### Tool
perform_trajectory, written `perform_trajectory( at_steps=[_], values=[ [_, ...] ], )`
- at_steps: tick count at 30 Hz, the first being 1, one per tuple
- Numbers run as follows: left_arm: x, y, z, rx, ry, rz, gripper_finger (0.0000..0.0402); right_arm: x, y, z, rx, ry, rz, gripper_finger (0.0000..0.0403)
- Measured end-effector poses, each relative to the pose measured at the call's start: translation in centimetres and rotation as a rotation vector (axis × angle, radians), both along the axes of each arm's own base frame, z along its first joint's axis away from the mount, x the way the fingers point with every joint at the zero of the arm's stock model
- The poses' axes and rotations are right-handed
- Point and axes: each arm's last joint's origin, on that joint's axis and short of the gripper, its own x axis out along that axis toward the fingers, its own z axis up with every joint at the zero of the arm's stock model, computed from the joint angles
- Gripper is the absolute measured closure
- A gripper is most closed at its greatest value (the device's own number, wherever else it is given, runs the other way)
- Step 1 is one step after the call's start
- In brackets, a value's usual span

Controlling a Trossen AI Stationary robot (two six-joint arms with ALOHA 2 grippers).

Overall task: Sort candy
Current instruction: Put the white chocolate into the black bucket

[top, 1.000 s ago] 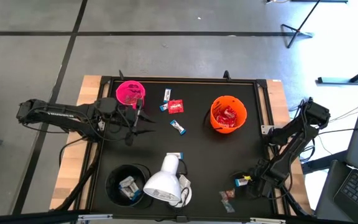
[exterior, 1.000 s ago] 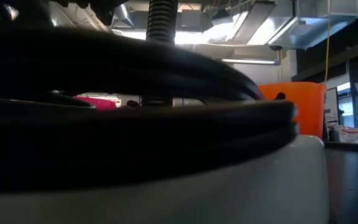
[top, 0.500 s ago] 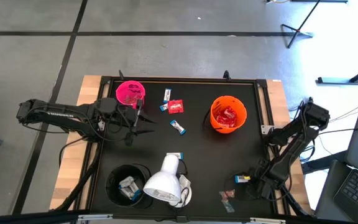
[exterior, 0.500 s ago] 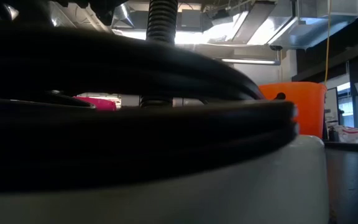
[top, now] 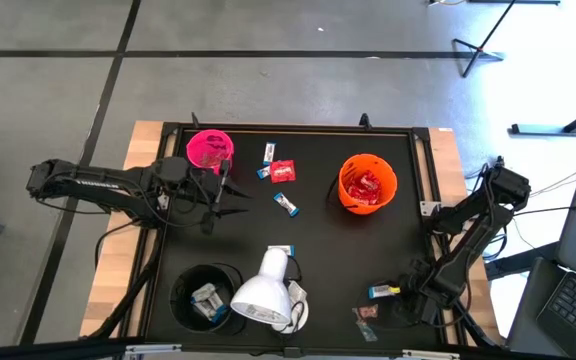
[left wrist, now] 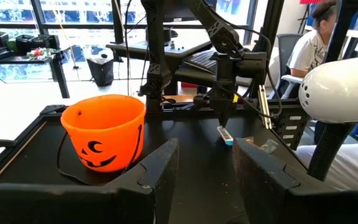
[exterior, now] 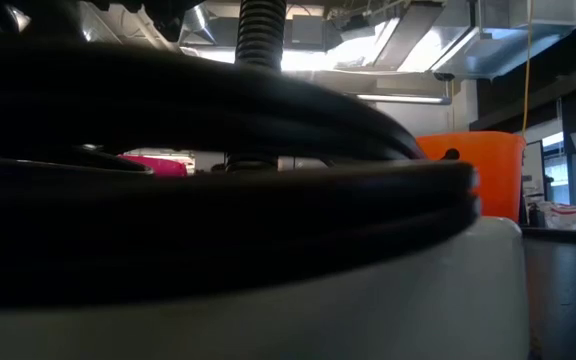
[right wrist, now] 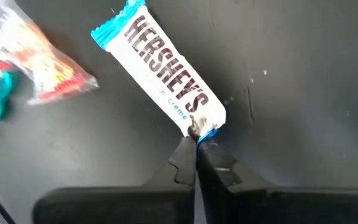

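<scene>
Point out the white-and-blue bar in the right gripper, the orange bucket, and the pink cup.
white-and-blue bar [right wrist: 166, 78], right wrist view, middle of its wrapper.
right gripper [right wrist: 196, 144], right wrist view, fingertips shut on the bar's end.
orange bucket [left wrist: 104, 127], left wrist view, front wall.
pink cup [top: 196, 141], high view, rim.

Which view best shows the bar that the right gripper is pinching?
The right wrist view: the white-and-blue bar fills the picture, its end pinched by the shut right gripper. The high view and left wrist view show it small; the low view misses it.

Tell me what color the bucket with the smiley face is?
Orange, with a black jack-o'-lantern face. The bucket shows best in the left wrist view.
</scene>
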Motion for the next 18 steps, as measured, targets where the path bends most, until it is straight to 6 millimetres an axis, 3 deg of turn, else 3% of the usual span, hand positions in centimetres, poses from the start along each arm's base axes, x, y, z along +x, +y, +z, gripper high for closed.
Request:
perform_trajectory(
  at_steps=[12,18],
  values=[
    [0.0,0.0,0.2,-0.024,-0.014,0.004,0.0257,0.7,0.0,0.8,-0.097,-0.193,-0.015,0.0402],
    [0.1,0.0,0.8,-0.023,-0.082,0.017,0.0257,1.9,-1.0,1.6,-0.144,-0.317,-0.09,0.0402]
  ],
)
